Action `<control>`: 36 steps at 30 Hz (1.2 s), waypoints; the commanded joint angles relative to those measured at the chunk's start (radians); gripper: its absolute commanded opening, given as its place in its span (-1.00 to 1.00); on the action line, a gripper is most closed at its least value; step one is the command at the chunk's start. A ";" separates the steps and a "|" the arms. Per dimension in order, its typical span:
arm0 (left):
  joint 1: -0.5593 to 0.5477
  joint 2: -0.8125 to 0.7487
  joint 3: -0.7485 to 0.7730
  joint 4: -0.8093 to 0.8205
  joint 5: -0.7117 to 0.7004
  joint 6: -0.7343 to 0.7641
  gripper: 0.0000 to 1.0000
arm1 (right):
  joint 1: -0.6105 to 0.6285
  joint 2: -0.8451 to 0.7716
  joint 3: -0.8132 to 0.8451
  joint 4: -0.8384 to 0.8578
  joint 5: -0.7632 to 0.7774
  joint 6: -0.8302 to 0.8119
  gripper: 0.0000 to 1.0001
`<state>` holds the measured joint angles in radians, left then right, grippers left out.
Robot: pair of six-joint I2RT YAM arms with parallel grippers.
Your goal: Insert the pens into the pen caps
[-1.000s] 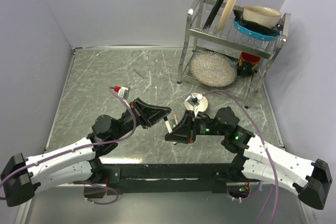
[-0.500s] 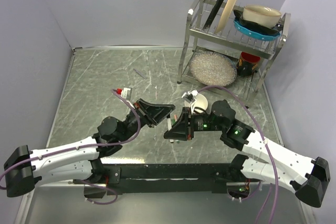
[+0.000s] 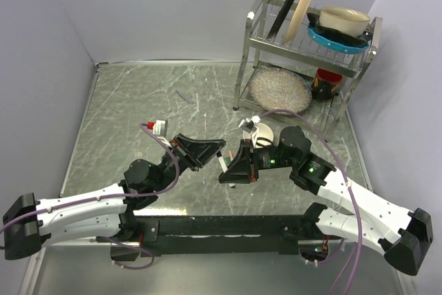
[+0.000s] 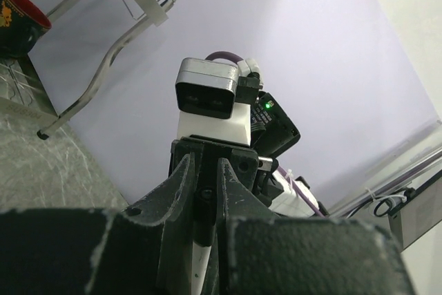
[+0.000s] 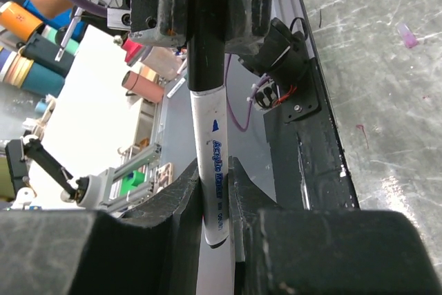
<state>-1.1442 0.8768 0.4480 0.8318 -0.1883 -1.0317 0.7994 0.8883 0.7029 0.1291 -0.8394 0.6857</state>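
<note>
The right pincer [image 5: 210,186] is narrowed onto the white barrel of a marker pen [image 5: 213,150], one finger on each side and the blunt tail end poking out just past them. The left pincer [image 4: 202,179] is also narrowed. In the right wrist view its jaws clamp the black cap [image 5: 206,70] at the pen's other end. Both arms therefore hold the same pen from opposite sides, raised off the worktop [image 3: 138,101] in the gap between them, near the middle and towards the front.

**Progress:** this pen looks capped or very nearly so. The black meets the white barrel with no gap and no nib showing, though I cannot tell whether it is pushed fully home. What seems left for this one is a final squeeze together, then letting go and setting it down.

More work remains. A small pinkish cap [image 5: 407,32] lies loose on the worktop, well apart from the pincers. A thin dark stick [image 3: 183,96], probably another pen, lies far back on the left. I can make out what look like other pens or caps on the worktop, partly hidden by the right pincer.

**The pen:** it is slim and straight, with a glossy white barrel carrying blue lettering and a small blue triangle. The cap is plain black and about as wide as the barrel. It looks smooth and rigid, so it could twist in a light grip.
</note>
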 commanded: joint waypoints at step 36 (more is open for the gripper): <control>-0.238 0.102 -0.012 -0.413 0.380 0.065 -0.98 | -0.152 0.138 0.343 0.178 0.510 -0.130 -1.00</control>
<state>-1.2110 0.8841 0.5293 0.7509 -0.3779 -0.9283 0.7315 0.9813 0.9112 -0.1390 -0.8543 0.5617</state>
